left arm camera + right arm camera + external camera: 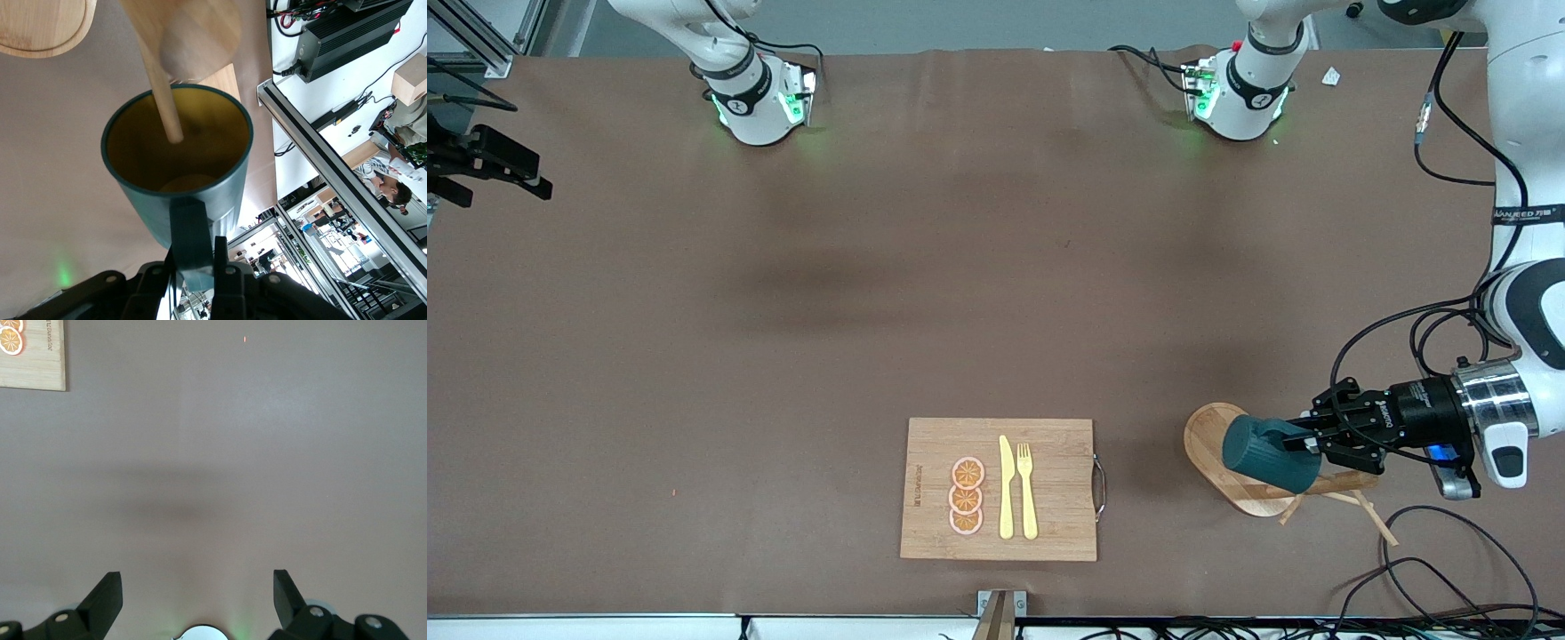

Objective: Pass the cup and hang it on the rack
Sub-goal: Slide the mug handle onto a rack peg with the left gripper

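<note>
Left pincer (1307, 438) clamped on cup (1267, 455) handle, cup sideways over rack (1218, 462) (a peg (162, 87) pokes inside), right pincer (197, 600) waiting, spread wide, empty, over bare worktop (267, 453)

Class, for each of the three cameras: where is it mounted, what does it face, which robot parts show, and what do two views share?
Front: high across the table, facing both bases; left end effector holds the cup over the rack.
Left wrist: looks along shut fingers into the cup; a peg enters it.
Right wrist: above bare table, open fingers showing.
Shared: cutting board, front and right wrist.
</note>
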